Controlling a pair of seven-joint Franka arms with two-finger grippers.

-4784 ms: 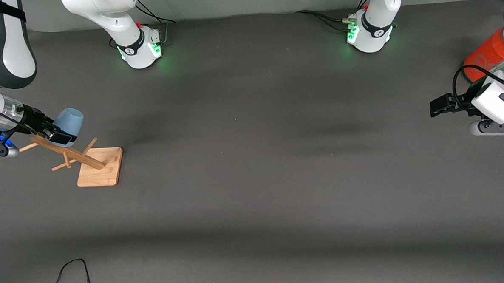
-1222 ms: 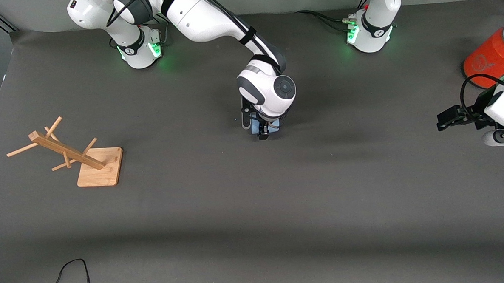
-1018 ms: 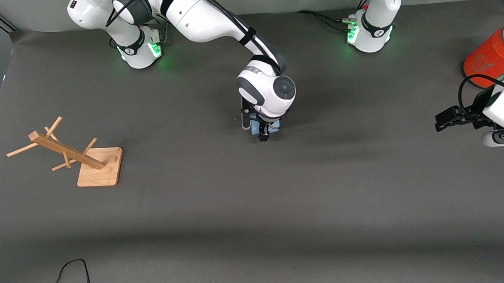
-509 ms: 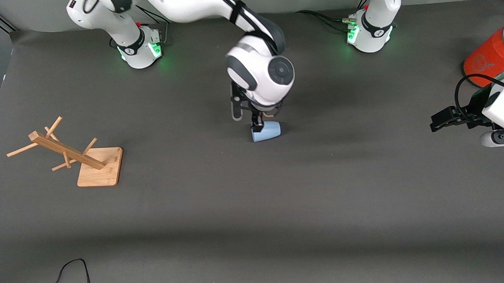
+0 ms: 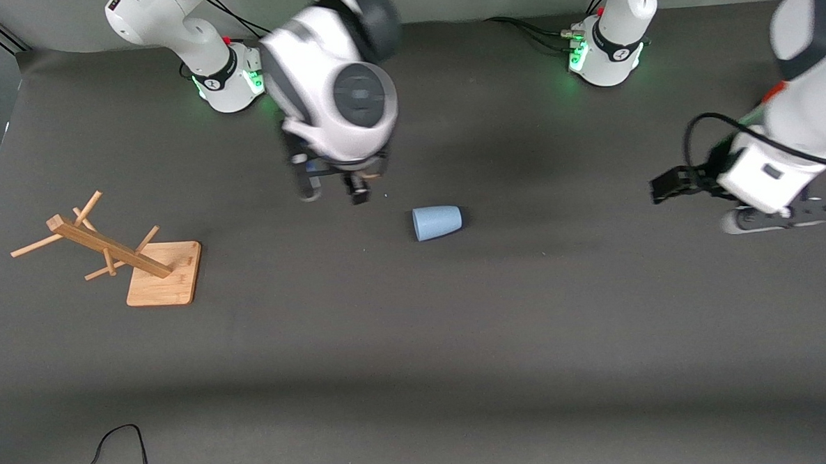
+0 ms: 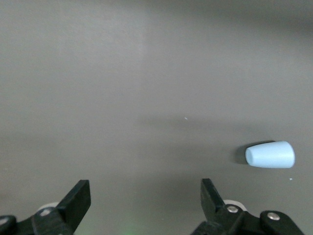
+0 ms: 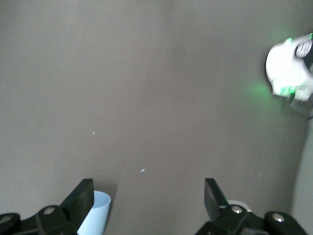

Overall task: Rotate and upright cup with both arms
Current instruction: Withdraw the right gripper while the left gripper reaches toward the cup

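Cup (image 5: pixel 437 222) lies on its side mid-table – I've just released it; my right gripper (image 5: pixel 333 191) has lifted away, jaws wide and empty, while my left gripper (image 5: pixel 665 187), also open, approaches to take over uprighting

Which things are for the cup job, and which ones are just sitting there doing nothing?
For the job:
- the cup, lying on its side mid-table
- the right gripper, open, over the table beside the cup
- the left gripper, open, over the left arm's end of the table

Just sitting there:
- the wooden rack
- the black cable
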